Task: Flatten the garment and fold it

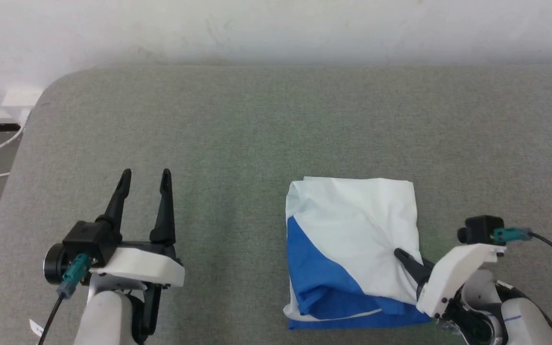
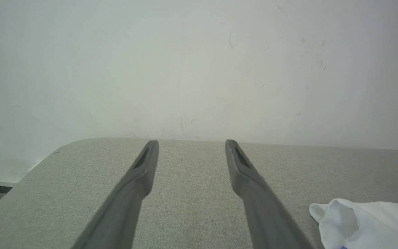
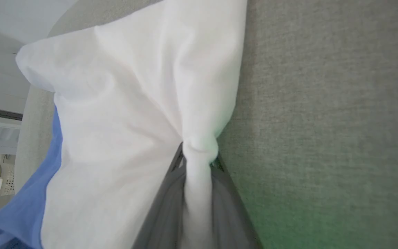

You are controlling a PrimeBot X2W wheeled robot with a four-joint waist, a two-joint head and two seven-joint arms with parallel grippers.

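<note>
The garment (image 1: 352,230) is lying on the near right of the padded surface (image 1: 237,124). The right gripper (image 3: 199,157) is sitting at its right edge, and the left gripper (image 1: 144,175) is standing well apart to its left.

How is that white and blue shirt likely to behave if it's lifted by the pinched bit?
Probably floppy: the garment bunches into a narrow pleat between the fingers of the right gripper. It would likely drape and unfold, since its folded layers lie loose. It looks thin and light, wrinkling easily.
</note>
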